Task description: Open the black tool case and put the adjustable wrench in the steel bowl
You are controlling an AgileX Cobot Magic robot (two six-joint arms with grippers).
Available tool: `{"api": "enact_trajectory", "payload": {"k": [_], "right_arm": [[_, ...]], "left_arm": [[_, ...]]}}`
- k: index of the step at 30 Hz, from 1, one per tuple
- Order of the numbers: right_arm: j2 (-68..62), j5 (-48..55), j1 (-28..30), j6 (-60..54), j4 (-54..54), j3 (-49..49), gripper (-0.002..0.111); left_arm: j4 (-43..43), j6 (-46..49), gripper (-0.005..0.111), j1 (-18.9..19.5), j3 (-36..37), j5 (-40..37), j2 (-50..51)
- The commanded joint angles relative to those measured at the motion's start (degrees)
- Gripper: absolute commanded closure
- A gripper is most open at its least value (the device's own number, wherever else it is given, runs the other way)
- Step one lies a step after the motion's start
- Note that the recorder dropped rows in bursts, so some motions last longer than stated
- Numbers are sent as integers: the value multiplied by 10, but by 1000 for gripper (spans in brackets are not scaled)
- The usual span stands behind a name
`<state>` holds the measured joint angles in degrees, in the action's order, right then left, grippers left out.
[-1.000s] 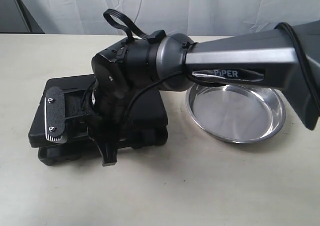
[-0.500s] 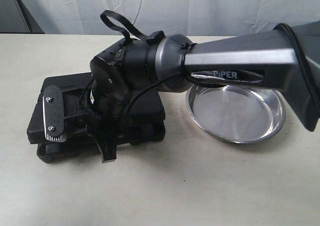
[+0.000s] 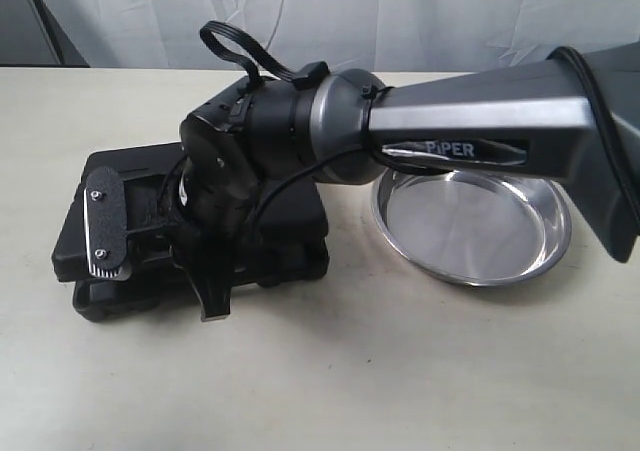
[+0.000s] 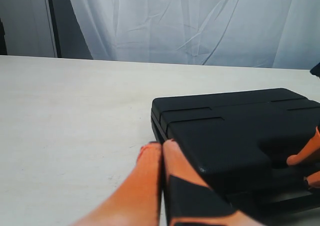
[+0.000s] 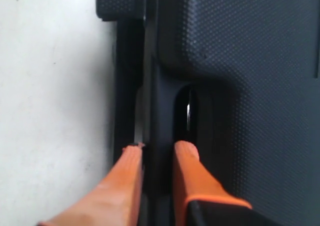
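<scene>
The black tool case (image 3: 295,221) lies left of centre on the table, its lid slightly raised off the base along the front. My right gripper (image 3: 212,296) reaches across and points down at that front edge. In the right wrist view its fingers (image 5: 186,161) straddle the handle bar of the case (image 5: 250,60) and the gripper (image 5: 157,148) is shut on it. My left gripper (image 4: 157,147) is shut on nothing, its tips beside a corner of the case (image 4: 235,131). The steel bowl (image 3: 470,226) sits empty to the right. The adjustable wrench is hidden.
The right arm's grey forearm (image 3: 480,121) hangs over the bowl's far rim. A white curtain (image 3: 350,11) backs the pale table (image 3: 400,371). The right gripper's orange fingers (image 4: 305,153) show in the left wrist view.
The lid's front left edge has risen a little and shifted left, widening the gap over the base. The right gripper moved slightly left with it.
</scene>
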<state>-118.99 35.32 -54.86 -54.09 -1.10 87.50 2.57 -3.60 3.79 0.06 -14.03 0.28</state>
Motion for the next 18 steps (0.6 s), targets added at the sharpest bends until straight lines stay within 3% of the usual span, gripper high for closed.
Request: {"api": "enact_trajectory", "payload": {"k": [1,18], "right_arm": [[12,-35,1,-1,11,3,109],[12,-43,1,1,11,3,109]], "left_arm": [[-4,-2,107,-4,-1,7,-3],[-4,-2,107,-4,-1,7,-3]]}}
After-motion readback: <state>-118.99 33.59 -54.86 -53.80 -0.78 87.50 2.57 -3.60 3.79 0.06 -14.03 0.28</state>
